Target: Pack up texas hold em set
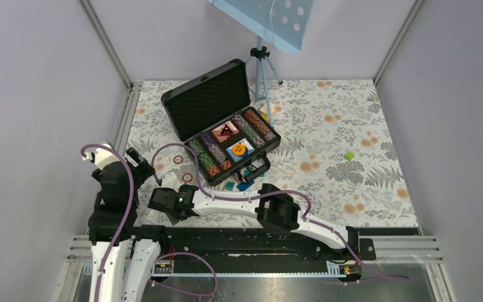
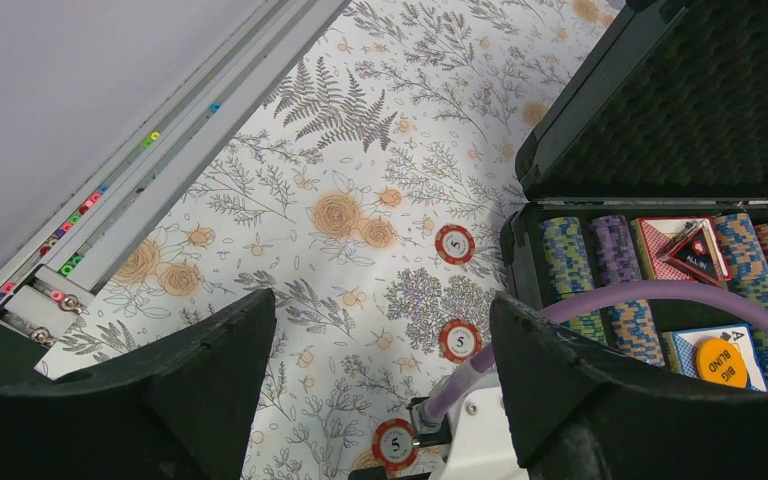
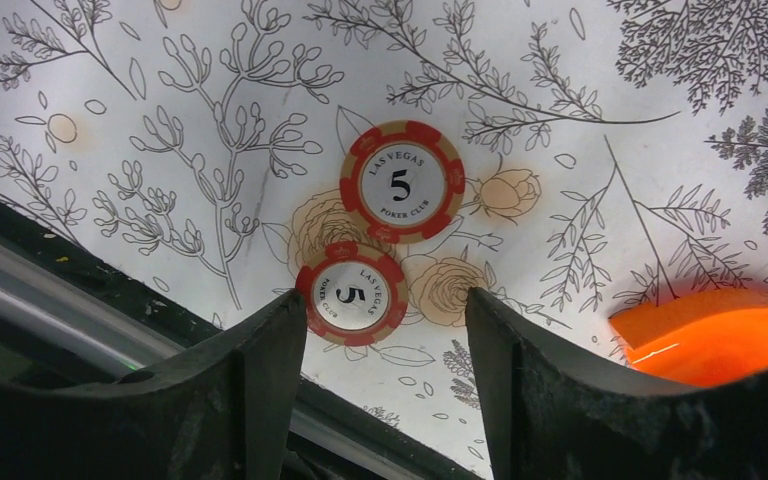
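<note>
**Q:** Top view, main entry?
**A:** Briefcase (image 1: 209,100), black, open on the floral table (image 1: 377,126), left of centre towards the back. The foam-lined lid leans back. Inside are chip rows (image 1: 205,156), a red deck (image 1: 225,130) and a blue deck (image 1: 240,150) with an orange button on top.

**Q:** Items outside it?
**A:** Two loose chips (image 1: 178,160) lie on the table just left of the case. Small blocks (image 1: 229,186) lie at its near edge. A green block (image 1: 349,155) sits well apart, to the right.

**Q:** Arms?
**A:** The left gripper (image 1: 139,165) hangs near the loose chips. The right gripper (image 1: 162,202) is reached across to the left side, nearer the bases. Jaw gaps are too small to read here.

**Q:** Left wrist view?
**A:** Jaws are spread wide with nothing between the fingers (image 2: 210,380). Three red-and-white chips marked 5 lie on the table below, beside the case's near-left corner. The nearest chip is partly hidden by the right arm, which enters from below. A purple cable (image 2: 660,293) crosses in front of the chip rows.

**Q:** Right wrist view?
**A:** Jaws are spread and pinch nothing. One chip marked 5 lies flat between the fingertips, close to the one at picture-left. A second chip lies just beyond it, their edges about touching. An orange piece (image 3: 710,340) glows at the right edge.
</note>
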`<state>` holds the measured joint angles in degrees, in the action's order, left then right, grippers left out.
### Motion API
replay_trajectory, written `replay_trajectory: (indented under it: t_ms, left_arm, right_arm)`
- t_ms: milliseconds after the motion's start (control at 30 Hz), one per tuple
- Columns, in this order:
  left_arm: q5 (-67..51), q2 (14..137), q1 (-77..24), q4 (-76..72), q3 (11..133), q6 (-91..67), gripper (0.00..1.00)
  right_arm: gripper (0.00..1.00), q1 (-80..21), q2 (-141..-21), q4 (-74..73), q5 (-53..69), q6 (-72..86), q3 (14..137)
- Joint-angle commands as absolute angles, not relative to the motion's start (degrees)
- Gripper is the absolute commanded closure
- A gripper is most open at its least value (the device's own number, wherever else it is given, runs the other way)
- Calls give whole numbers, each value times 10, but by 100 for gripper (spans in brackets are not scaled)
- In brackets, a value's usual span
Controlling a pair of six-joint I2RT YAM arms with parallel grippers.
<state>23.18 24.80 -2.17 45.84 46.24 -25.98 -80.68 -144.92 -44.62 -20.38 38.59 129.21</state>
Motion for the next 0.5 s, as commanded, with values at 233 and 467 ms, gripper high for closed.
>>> replay_trajectory:
  t_ms: [233,467]
  left_arm:
    - [236,240,-23,440,465,-259,22]
    - [235,242,-24,439,464,-259,21]
  right_arm:
    - [43,-819,-1481,-500,-239,374,1311]
    - [43,-815,-1456,-529,-310,363,1262]
